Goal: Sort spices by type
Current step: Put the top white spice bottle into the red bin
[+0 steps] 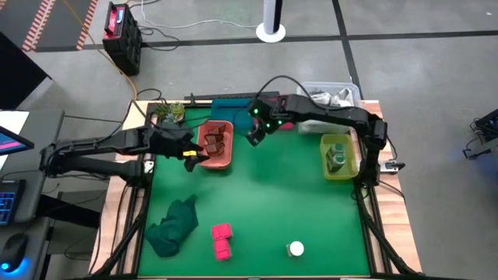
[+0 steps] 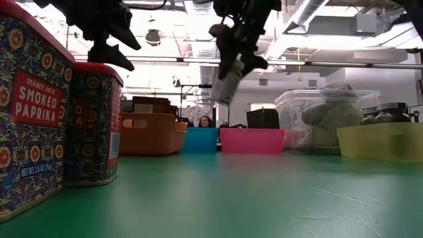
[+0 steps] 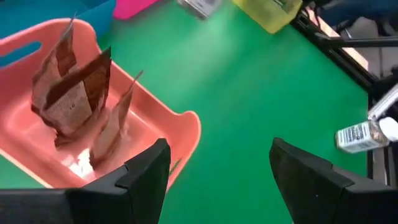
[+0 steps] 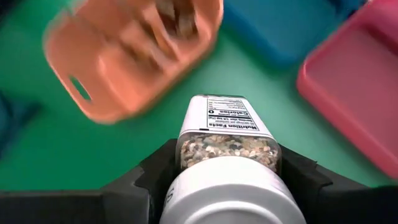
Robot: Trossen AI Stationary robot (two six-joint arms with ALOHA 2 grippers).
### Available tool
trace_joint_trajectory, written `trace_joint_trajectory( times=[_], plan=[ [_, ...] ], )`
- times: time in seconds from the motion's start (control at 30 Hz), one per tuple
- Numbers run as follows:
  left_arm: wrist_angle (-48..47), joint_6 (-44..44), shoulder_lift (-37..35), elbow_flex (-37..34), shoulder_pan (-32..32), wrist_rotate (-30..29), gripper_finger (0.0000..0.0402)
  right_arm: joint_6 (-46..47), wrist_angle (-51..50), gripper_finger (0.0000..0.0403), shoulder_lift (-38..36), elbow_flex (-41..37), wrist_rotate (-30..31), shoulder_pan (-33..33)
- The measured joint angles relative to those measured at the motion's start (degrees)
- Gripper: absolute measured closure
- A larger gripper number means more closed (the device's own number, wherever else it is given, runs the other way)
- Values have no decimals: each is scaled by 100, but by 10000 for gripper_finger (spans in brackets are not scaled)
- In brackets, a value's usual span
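My right gripper (image 1: 255,135) is over the table's far middle, shut on a white-topped spice jar (image 4: 227,140) that is lifted clear between the salmon bin (image 1: 220,159) and the pink bin (image 4: 348,81). My left gripper (image 3: 217,177) is open and empty beside the salmon bin's near-left corner. That bin holds the reddish-brown packets (image 3: 74,93), which stand on edge. A second white-topped jar (image 1: 295,249) stands near the table's near edge. Two magenta boxes (image 1: 222,240) sit left of it. The greenish jars (image 1: 336,154) sit in the yellow bin (image 1: 348,171). My right gripper pinches the jar between its two fingers (image 4: 158,171) on the clear body (image 4: 227,149), just below the white cap (image 4: 233,199). In the low view the jar (image 2: 226,82) hangs tilted below the fingers with its base lowest, clear of the table.
A teal bin (image 1: 233,105) and a clear bin of shiny packets (image 1: 331,95) line the far edge. A dark green cloth (image 1: 175,225) lies crumpled near the left front. A small plant (image 1: 170,113) sits at the far left corner. Bare green mat (image 1: 272,194) fills the middle.
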Motion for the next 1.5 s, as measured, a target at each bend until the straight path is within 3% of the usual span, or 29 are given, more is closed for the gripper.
trace_joint_trajectory(
  times=[0.27, 0.47, 0.93, 1.5],
  plan=[
    [43, 841, 6, 2, 1229, 765, 139, 209, 291, 175, 235, 34, 329, -841],
    [18, 1057, 6, 2, 1839, 1377, 139, 124, 122, 175, 611, 408, 248, -1261],
    [-201, 1158, 6, 2, 1919, 1450, 139, -544, -1720, 174, 2212, 2591, 325, -1726],
    [-218, 1274, 6, 4, 1917, 1447, 139, -756, -1736, 153, 2507, 2743, -109, -1836]
  ],
)
